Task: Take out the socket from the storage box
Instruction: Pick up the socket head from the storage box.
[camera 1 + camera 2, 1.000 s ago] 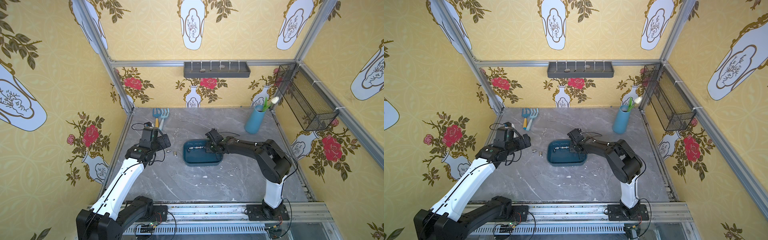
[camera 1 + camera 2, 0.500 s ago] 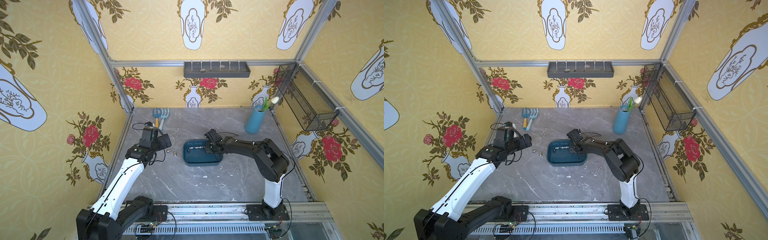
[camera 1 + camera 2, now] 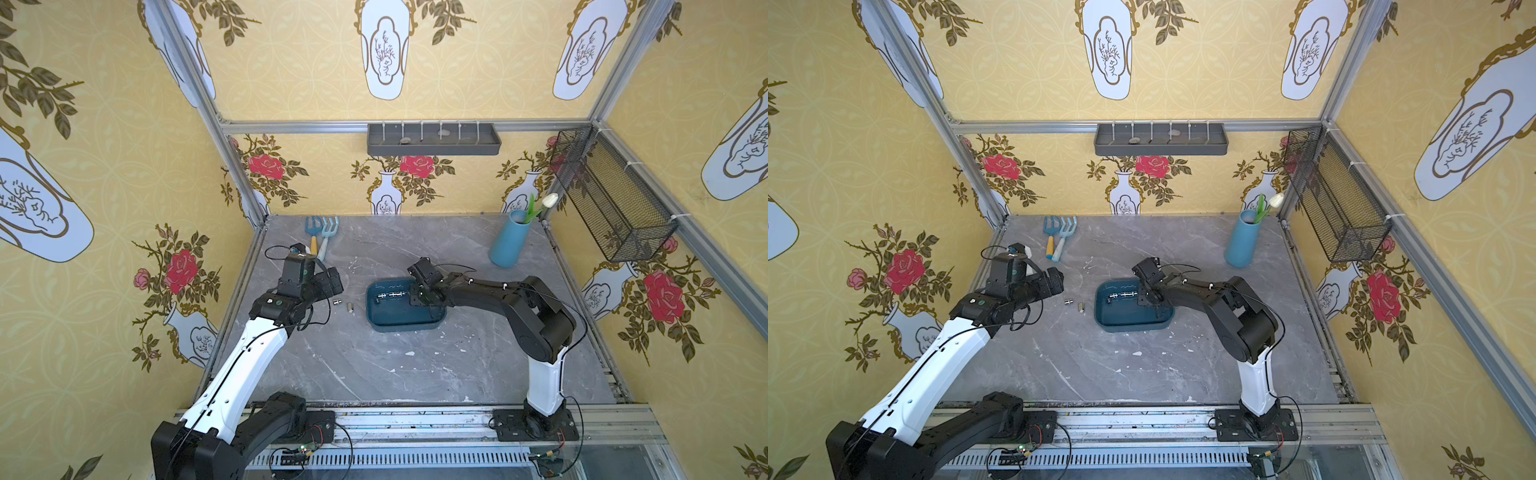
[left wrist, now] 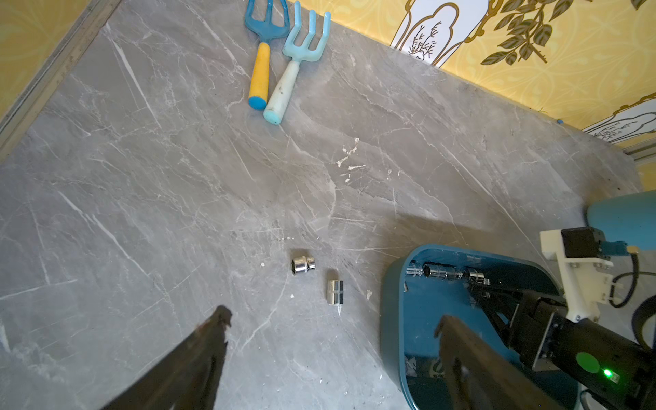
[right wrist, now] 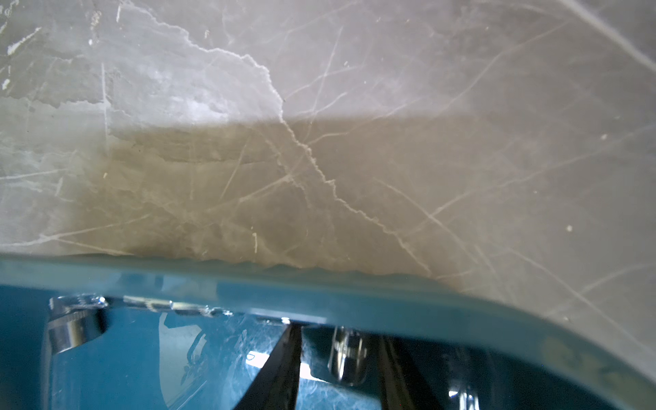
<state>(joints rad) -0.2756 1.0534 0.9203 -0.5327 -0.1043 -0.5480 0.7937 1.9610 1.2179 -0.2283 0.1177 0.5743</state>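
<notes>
- The left gripper [image 4: 332,319] hangs over the table [image 4: 142,177]. Its two fingers are wide apart, with nothing between them.
- A loose socket [image 4: 303,265] and a second loose socket [image 4: 335,292] lie on the table just in front of it. They are near each other but not touching.
- Two garden forks [image 4: 284,67] lie farther ahead of it, by the wall.
- The storage box [image 3: 405,326] sits on the table, off to the left gripper's right.
- A row of sockets [image 3: 390,296] lies along the box's far wall.
- The right gripper [image 5: 337,333] is down inside the box. Its fingers stand on each side of one socket [image 5: 346,358]. I cannot tell if they squeeze it.
- A blue vase [image 3: 509,243] stands well beyond the right gripper.
</notes>
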